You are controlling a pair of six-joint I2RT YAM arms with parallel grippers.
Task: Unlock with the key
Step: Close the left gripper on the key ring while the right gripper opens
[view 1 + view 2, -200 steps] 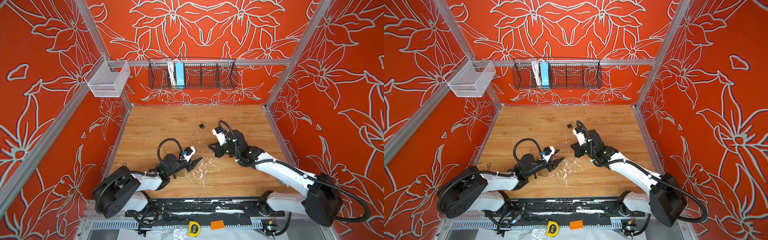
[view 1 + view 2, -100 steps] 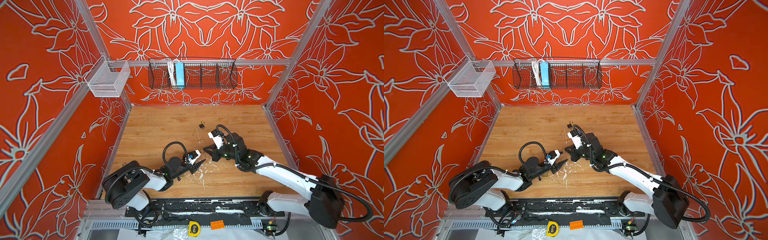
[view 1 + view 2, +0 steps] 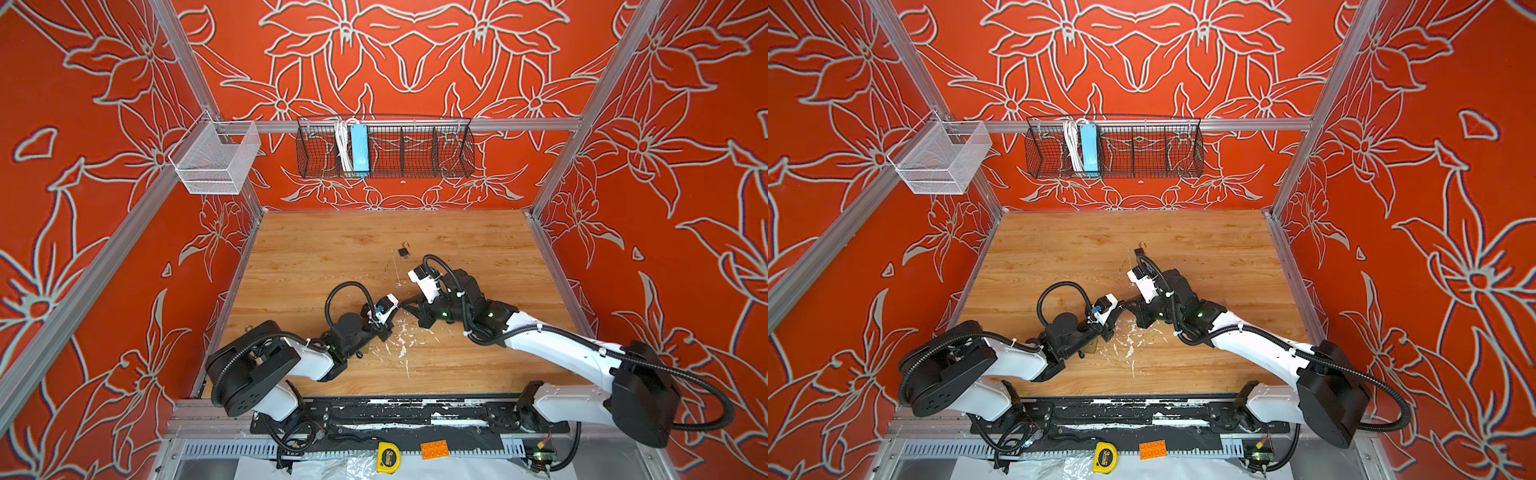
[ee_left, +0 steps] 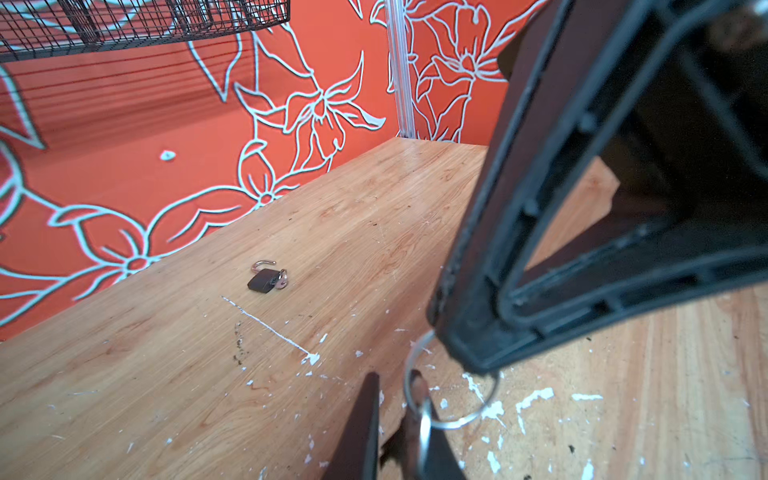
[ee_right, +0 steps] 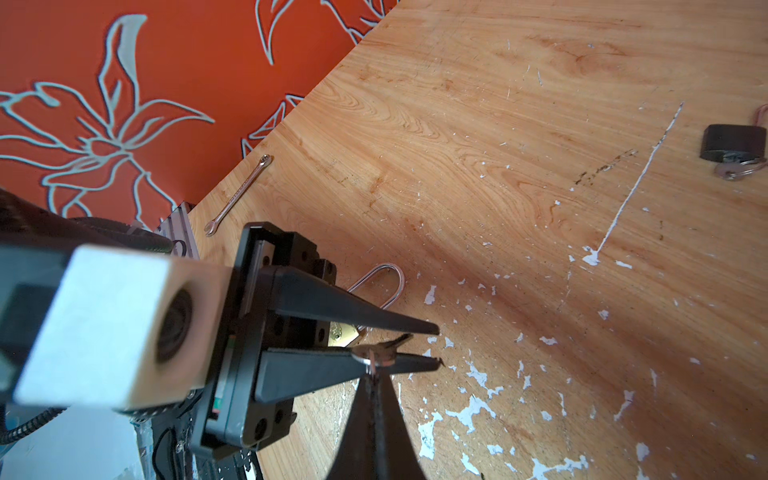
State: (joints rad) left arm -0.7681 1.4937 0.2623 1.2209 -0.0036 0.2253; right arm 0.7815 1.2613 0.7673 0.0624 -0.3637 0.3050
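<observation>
The two arms met tip to tip over the front half of the wooden table [image 3: 332, 249]. The right gripper [image 4: 453, 349] was clenched on a thin steel key ring [image 4: 465, 419], which looped out from under its closed tips. A small silver key [image 5: 382, 351] on that ring lay between the fingers of the left gripper [image 5: 436, 348], resting against one finger with its blade slanting toward the other. Those fingers stood close together with a sliver of table showing between them. I could not tell whether they were pinching the key or only bracketing it.

On the table just behind the left gripper's fingers lay a brass padlock [image 5: 343, 334]. Its long shackle [image 5: 395, 276] stuck out past the gripper, but the body was mostly hidden, so I could not tell whether it was locked.

Farther back, well apart from both grippers, a small dark padlock [image 4: 262, 280] lay flat. Its shackle was swung open into a hook, and a key with its own ring sat in its base. A slim spanner [image 5: 239, 193] lay at the table's edge beside the orange wall. White paint flecks [image 5: 469, 409] speckled the wood around the grippers. Off the front of the table, a yellow tape measure [image 3: 388, 457] sat just beside an orange toy brick [image 3: 434, 449].
</observation>
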